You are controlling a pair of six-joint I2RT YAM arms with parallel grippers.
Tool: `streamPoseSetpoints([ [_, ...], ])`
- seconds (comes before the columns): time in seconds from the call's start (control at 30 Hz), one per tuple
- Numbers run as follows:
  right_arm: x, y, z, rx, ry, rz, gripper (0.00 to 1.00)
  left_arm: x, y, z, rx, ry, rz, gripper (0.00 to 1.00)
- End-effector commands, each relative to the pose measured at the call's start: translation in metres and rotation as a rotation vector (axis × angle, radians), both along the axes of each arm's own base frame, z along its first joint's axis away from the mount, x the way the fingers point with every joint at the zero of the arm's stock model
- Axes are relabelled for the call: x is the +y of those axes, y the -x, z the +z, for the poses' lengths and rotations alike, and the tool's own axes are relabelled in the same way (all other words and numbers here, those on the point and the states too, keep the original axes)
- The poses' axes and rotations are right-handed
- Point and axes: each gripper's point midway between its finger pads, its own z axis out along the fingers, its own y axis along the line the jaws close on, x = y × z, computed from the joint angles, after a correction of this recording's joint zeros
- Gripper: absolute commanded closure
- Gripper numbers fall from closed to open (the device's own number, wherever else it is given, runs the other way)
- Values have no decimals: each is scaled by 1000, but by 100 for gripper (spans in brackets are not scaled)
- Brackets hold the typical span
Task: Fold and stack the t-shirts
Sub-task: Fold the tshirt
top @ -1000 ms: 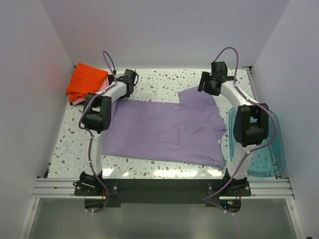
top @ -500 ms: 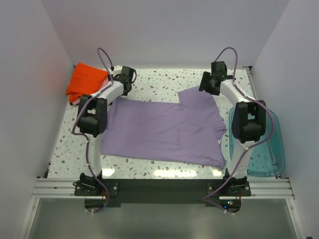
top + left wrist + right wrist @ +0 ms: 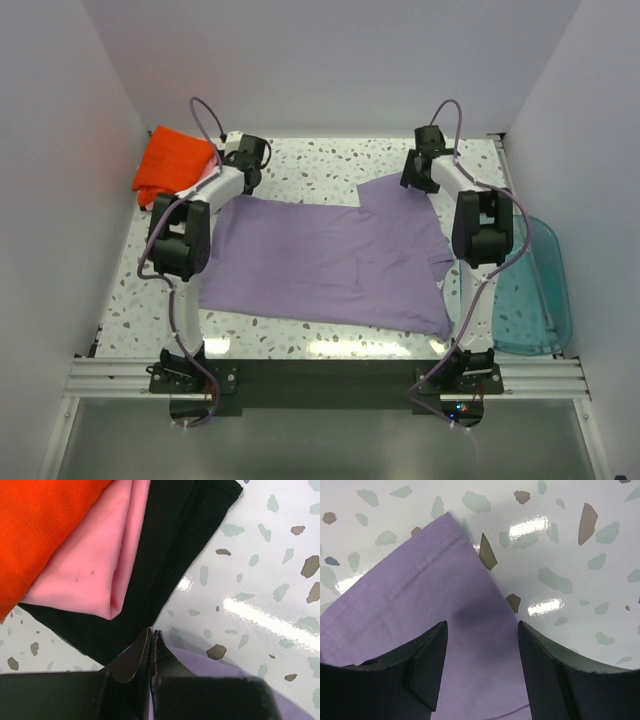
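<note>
The lavender t-shirt (image 3: 330, 260) lies spread flat in the middle of the table. My left gripper (image 3: 248, 162) is at its far left corner, and in the left wrist view the jaws (image 3: 152, 632) are shut with lavender cloth (image 3: 220, 667) pinched between them. Just beyond them lies the folded stack: orange shirt (image 3: 35, 530) on top, pink shirt (image 3: 100, 565), then black shirt (image 3: 165, 545). The orange shirt (image 3: 172, 160) sits at the far left of the table. My right gripper (image 3: 418, 170) is open, its jaws (image 3: 480, 630) straddling the shirt's far right sleeve corner (image 3: 420, 610).
A translucent teal bin (image 3: 530, 290) stands at the right edge, beside the right arm. White walls close in the table on the left, right and far sides. The speckled tabletop (image 3: 330, 165) shows between the two grippers.
My left gripper has risen a little, drawing the shirt's left edge slightly left. The right arm's elbow swung inward; its gripper stayed over the sleeve corner.
</note>
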Motion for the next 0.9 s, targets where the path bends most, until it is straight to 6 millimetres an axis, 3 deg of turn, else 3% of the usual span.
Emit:
streamPoseSetpoints([
  [0.0, -10, -11, -1, -5, 40, -18, 39, -1, -9, 29, -92, 16, -4, 100],
  [0.23, -7, -12, -17, 15, 30, -26, 49, 2, -9, 29, -99, 9, 3, 100],
  [0.47, -6, -12, -15, 5, 20, -32, 85, 3, -11, 33, -114, 14, 9, 100],
  [0.63, -3, -19, 1, -44, 1, -32, 100, 6, -16, 37, -137, 34, 14, 100],
  [0.87, -4, -32, 44, -163, -17, -36, 100, 22, -28, 44, -178, 70, 21, 100],
])
